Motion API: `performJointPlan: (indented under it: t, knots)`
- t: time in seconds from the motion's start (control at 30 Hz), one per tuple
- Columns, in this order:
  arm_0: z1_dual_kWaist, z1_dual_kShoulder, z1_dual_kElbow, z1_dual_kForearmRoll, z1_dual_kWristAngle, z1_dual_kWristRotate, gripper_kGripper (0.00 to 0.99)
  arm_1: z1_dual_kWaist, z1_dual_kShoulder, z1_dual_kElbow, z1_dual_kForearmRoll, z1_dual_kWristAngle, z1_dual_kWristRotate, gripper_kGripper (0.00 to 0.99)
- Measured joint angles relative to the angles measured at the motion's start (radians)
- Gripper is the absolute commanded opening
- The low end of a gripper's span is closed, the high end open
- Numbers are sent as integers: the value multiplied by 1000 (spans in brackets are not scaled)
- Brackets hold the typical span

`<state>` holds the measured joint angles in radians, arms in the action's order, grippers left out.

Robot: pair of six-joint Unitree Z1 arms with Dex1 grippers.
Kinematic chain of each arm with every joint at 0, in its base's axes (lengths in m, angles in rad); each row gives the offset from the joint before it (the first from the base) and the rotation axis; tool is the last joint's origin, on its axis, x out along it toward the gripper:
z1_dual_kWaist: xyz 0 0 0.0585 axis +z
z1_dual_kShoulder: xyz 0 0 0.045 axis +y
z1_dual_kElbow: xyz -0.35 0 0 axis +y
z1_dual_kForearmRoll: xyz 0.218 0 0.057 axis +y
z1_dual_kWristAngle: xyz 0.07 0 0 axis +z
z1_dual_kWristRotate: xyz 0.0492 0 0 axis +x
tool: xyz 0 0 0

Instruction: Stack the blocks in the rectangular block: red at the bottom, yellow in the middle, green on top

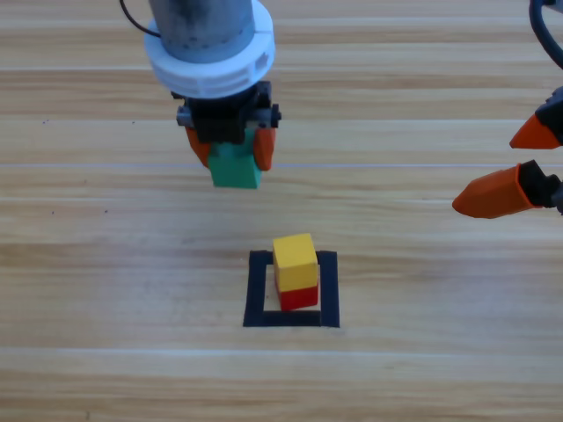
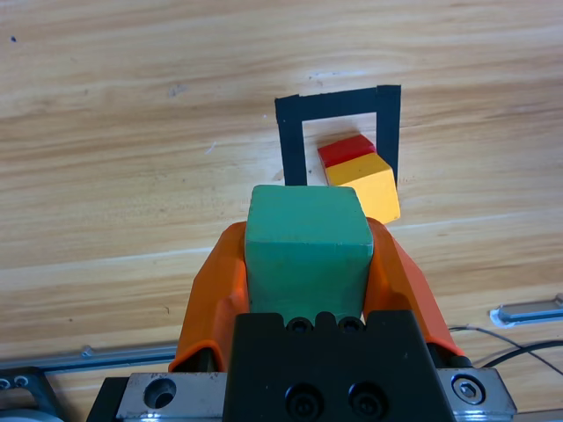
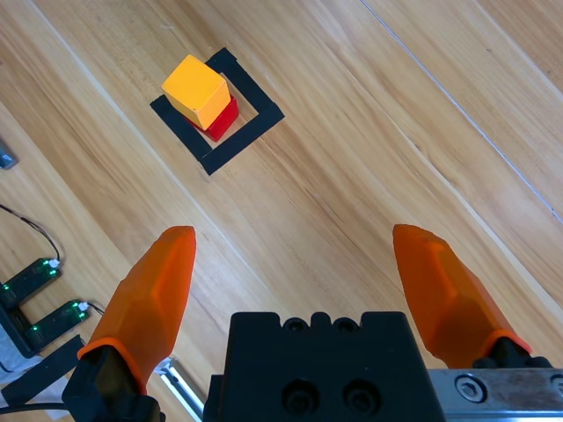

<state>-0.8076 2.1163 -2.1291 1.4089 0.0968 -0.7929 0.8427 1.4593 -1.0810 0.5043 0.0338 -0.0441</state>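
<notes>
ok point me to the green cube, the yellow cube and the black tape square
green cube (image 2: pixel 306 251), left wrist view, on its top face, between the left gripper's jaws
yellow cube (image 1: pixel 294 252), high view, on its top face, sitting on the red cube
black tape square (image 1: pixel 259 290), high view, on its bare left strip

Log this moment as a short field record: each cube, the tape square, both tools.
red cube: inside the black tape square, bottom of the stack
yellow cube: on top of the red cube
green cube: gripped by the left tool, away from the square, not yet on the stack
left tool: shut on the green cube, one orange jaw on each side of it
right tool: at the right edge, jaws open, holding nothing
stack progress: two of three placed
</notes>
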Motion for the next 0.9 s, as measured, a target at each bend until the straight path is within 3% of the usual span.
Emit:
performJointPlan:
  t: [0.9]
  knots:
    - [-77, 95, 4, 0, -27, -159, 0, 0, 8, 0, 0, 1, 3, 990]
